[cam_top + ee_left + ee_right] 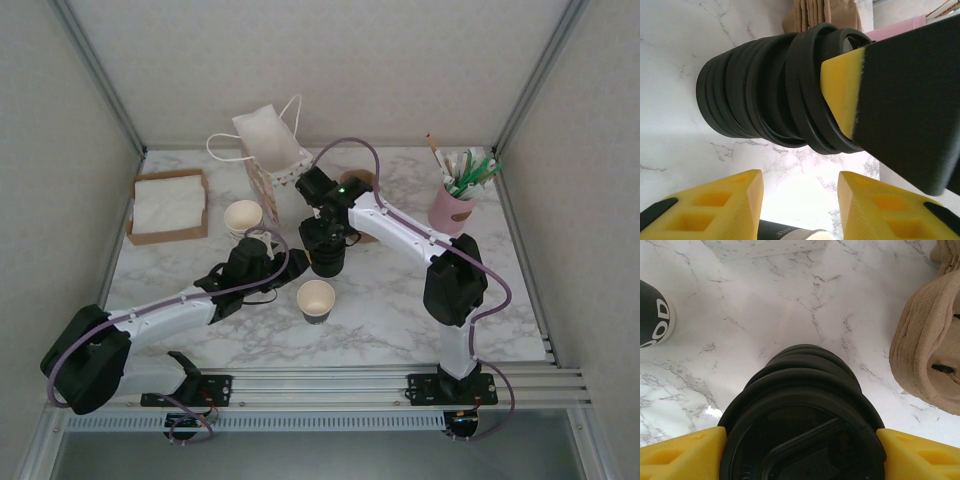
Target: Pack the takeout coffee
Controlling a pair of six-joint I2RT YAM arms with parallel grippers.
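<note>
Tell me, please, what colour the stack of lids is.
Black; the stack of lids shows best in the left wrist view.

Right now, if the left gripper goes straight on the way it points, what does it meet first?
Likely the stack of black lids, lying straight ahead of the left gripper. The right gripper's fingers grip that stack, one close beside the path; depth is unclear.

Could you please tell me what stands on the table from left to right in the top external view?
Napkin tray → stack of cream cups → open paper cup → pink cup of stirrers.
</note>
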